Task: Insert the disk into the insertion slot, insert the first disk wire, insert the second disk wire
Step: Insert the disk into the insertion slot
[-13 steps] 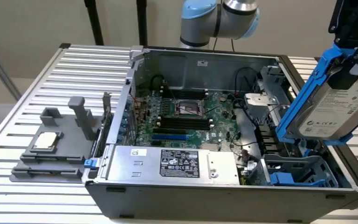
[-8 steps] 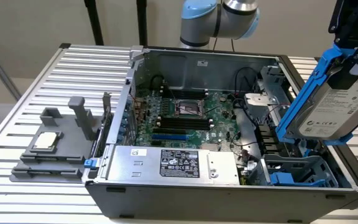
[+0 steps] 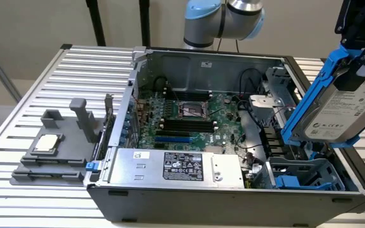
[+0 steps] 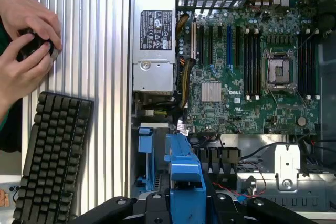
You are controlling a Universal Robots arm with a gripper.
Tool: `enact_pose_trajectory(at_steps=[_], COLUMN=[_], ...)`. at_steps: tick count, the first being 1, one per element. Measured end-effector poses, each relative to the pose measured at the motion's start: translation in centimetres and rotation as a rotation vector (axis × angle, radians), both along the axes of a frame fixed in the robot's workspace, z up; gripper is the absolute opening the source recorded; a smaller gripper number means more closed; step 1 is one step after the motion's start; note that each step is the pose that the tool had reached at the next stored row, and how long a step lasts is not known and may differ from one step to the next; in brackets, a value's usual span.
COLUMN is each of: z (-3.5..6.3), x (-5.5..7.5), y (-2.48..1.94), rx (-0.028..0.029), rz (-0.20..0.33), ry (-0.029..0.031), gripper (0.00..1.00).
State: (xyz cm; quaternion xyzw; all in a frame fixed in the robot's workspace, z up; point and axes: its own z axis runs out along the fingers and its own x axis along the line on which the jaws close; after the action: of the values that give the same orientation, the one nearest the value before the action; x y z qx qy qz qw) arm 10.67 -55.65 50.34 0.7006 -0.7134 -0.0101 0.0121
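- Closest to the lens in the exterior view is the dark near wall of the computer case [image 3: 233, 204], which lies open on the slatted bench [image 3: 17, 199].
- At the exterior view's left, a grey fixture [image 3: 49, 168] stands on the bench just beside the case, with a small square chip [image 3: 47, 142] lying in it.
- Inside the case, a silver power supply [image 3: 176, 166] with a black label sits against the near wall. The green motherboard [image 3: 192, 118] lies farther in.
- Beyond the far wall rises the robot arm [image 3: 224, 19].
- In the near right corner is the insertion slot [image 3: 303, 173], a grey-blue cage with blue tabs, and the disk is not yet in it.
- The disk [image 3: 347, 111] hangs above the slot at the right, steeply tilted in its blue frame. Its white label faces the camera and its lower end is clear of the cage.
- The end effector [image 3: 357, 66] is clamped on the disk's upper part. In the wrist view its black fingers [image 4: 157, 203] flank the blue frame.
- In the wrist view, a person's hands [image 4: 29, 45] close around a small dark object over the bench, on the power-supply side of the case. A black keyboard [image 4: 52, 150] lies just beside them.
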Motion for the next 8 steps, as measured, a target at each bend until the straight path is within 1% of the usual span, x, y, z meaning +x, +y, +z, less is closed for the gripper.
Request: enact_pose_trajectory(at_steps=[4,6,8], z=[-0.05,-0.17,-0.27], x=[0.0,0.02,0.04], y=[-0.07,-0.4,-0.88], rx=[0.0003,0.0041,0.0068], rz=[0.0,0.0,0.0], ry=[0.0,0.0006,0.0012], gripper=[0.32,0.32,0.32])
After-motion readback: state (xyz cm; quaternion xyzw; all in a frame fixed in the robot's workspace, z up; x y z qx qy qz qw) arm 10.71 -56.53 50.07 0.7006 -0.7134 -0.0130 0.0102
